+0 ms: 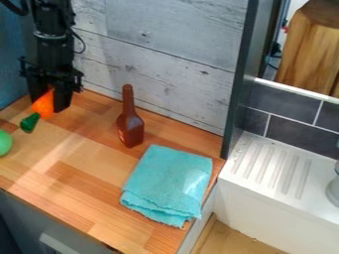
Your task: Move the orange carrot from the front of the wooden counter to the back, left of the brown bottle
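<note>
At the upper left, my gripper (pixel 48 103) hangs low over the wooden counter, shut on an orange carrot (pixel 44 103) with a green top. The carrot slants between the fingers, its green end pointing down and to the left. To the right of the gripper, a brown bottle (pixel 130 126) stands near the back wall, apart from it. In front of the bottle and to its right lies a folded turquoise cloth (pixel 169 181). Part of a light green round object (pixel 4 142) shows at the left edge.
A grey plank wall (pixel 159 59) runs behind the wooden counter (pixel 73 198). A dark upright post (pixel 240 79) stands at the counter's right back corner. Beyond it are a white ridged drainboard (pixel 275 166) and dark tiles (pixel 291 134).
</note>
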### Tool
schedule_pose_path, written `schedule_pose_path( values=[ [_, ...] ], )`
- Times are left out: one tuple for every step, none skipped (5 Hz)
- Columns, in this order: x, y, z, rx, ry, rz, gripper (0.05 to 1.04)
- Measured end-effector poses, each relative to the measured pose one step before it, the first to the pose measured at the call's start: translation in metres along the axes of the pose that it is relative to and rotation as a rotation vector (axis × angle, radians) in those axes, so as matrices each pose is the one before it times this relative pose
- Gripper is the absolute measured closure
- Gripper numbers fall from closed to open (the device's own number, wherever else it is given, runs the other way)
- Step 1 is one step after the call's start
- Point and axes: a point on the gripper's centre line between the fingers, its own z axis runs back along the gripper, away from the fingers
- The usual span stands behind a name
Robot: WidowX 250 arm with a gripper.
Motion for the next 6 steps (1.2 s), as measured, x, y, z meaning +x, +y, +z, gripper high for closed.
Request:
schedule_pose_path(
  values=[
    [0.01642,0.0043,-0.01119,0.0062,0.0323,0.0062,0.484],
    [0.01814,0.00863,-0.01162,0.0039,0.0384,0.0137,0.484],
    [0.01186,0.00487,-0.0151,-0.0053,0.0334,0.0151,0.484],
    [0.00841,0.00015,-0.01053,-0.0022,0.0213,-0.001,0.485],
    [0.0057,0.00337,-0.00059,0.019,0.0017,-0.0028,0.485],
    [-0.00037,-0.00047,0.00037,-0.0035,0.0025,0.0007,0.435]
  ],
)
